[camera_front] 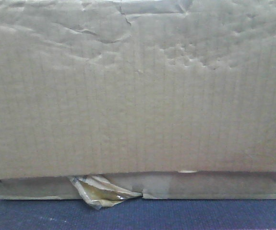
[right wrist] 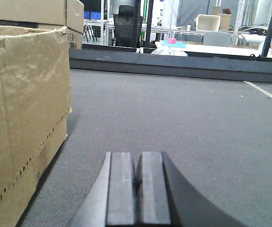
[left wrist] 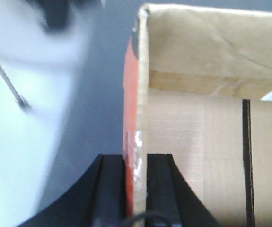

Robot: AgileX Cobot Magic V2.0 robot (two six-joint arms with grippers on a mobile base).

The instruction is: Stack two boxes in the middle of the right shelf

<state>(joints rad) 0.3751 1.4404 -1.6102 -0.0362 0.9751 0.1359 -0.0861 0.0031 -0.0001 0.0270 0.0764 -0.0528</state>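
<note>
A tall brown box (camera_front: 138,91) with a wrinkled face fills the front view. Below its lower edge shows a shallow box (camera_front: 214,187) with peeling yellowish tape (camera_front: 102,191); whether the tall one rests on it I cannot tell. My left gripper (left wrist: 136,165) is shut on the upright wall (left wrist: 140,94) of an open cardboard box, orange-red on its outer face. My right gripper (right wrist: 138,175) is shut on nothing, low over a grey felt surface (right wrist: 183,118), with a cardboard box (right wrist: 22,118) just to its left. The shelf is out of view.
The felt surface ends at a dark raised ledge (right wrist: 173,64) far ahead of my right gripper. More cardboard boxes (right wrist: 31,12) stand behind the near one. A blurred white shape (left wrist: 22,118) lies left of the held wall. Dark blue-grey surface (camera_front: 176,215) runs under the shallow box.
</note>
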